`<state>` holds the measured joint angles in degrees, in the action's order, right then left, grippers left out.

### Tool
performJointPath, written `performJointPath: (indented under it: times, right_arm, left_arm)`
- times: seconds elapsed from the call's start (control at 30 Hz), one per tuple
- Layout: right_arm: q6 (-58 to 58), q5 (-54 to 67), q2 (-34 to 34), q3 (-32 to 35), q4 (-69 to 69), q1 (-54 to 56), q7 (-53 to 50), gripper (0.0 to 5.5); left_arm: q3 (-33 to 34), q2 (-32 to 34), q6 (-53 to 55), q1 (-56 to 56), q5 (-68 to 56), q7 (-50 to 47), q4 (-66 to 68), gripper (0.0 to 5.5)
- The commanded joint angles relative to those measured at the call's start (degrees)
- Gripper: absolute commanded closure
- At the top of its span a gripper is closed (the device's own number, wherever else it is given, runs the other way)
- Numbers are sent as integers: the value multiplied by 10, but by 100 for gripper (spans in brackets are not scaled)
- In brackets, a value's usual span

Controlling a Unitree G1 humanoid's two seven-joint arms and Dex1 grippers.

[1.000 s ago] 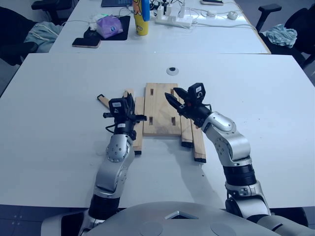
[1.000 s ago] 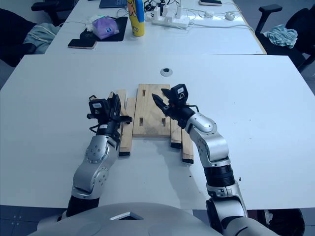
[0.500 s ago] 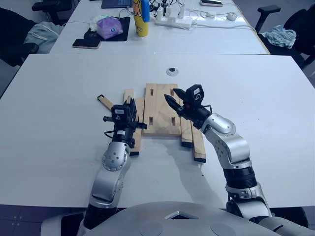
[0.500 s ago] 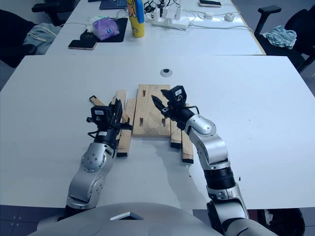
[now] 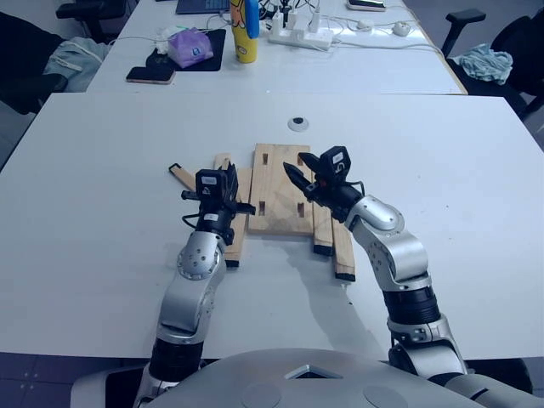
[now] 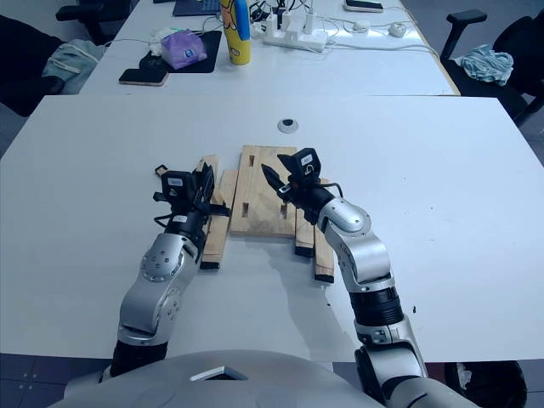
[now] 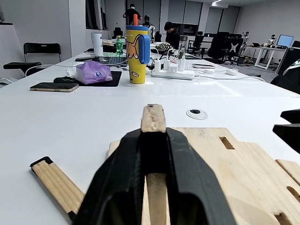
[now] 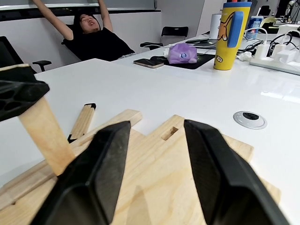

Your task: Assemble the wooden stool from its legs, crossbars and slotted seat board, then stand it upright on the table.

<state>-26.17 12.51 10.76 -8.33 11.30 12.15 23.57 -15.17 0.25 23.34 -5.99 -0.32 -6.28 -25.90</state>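
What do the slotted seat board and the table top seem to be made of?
Seat board: pale, unpainted wood, probably plywood; grain lines and a matte face show. Table top: white and smooth, likely laminate, since it reflects light faintly.

Open-plan office. Evidence:
- white table (image 5: 102,170) with a cable grommet (image 5: 297,123) set in its top
- second desk (image 5: 365,75) behind it, carrying a power strip (image 5: 299,36) with plugs and chargers, a phone (image 5: 150,74), a black mat (image 5: 212,51) and a yellow tumbler (image 5: 245,30)
- office chairs (image 5: 85,10) at the desk ends
- further rows of desks, chairs and a monitor (image 7: 285,40) across the room beyond
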Motion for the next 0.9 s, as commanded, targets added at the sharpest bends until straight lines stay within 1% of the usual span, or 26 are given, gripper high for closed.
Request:
performJointPath:
  times: [0.03,0.2,0.43,0.5,0.73,0.83,0.9]
  right_arm:
    - [5,-9,2,-6,1,5,0,338]
    - [11,-19,4,-11,2,0,1,338]
    - [23,-32,6,-21,7,-6,2,338]
    - [23,-33,3,-20,8,-9,-1,338]
    - [22,-34,-1,-17,4,-10,-6,338]
    - [22,-35,-3,-18,2,-11,-7,338]
    - [22,-35,-3,-19,-1,-9,-6,338]
  left_arm:
    - [-7,14,61,-78,18,0,61,505]
    - [-6,22,56,-77,28,15,67,505]
    - [-40,28,64,-66,56,34,75,505]
    - [-36,29,63,-57,56,41,84,505]
    - [25,28,59,-52,15,68,89,505]
    - [32,30,54,-51,9,78,86,505]
    - [25,28,51,-65,9,80,82,505]
